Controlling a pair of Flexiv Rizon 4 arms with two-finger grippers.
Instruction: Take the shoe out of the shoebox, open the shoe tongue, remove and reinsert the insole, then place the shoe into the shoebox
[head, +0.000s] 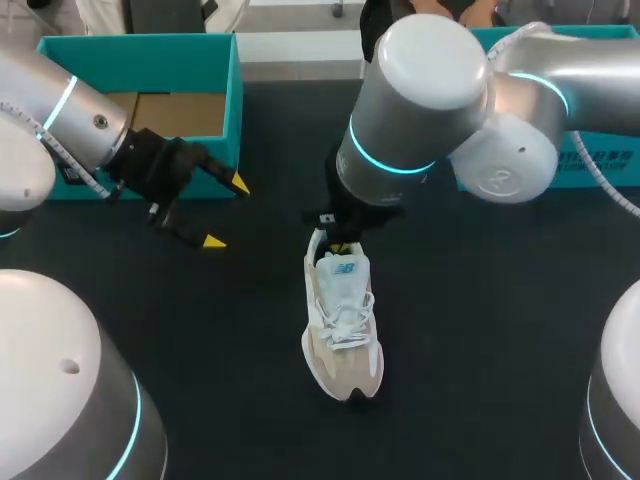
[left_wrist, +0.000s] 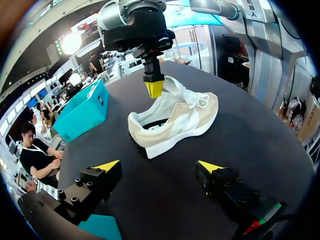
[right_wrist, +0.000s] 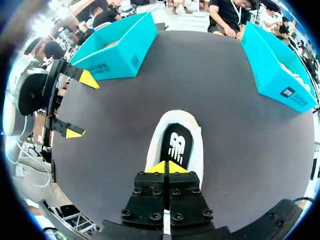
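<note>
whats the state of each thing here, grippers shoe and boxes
shoe: upright on its sole, insole in
left gripper: open, empty
right gripper: shut, at the tongue
shoebox beside the left gripper: open, no shoe inside
other box: open

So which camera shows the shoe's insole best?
The right wrist view: it looks down into the shoe, where the black insole shows. The left wrist view gives only a dark slit from the side; in the head view the right arm largely hides it.
</note>
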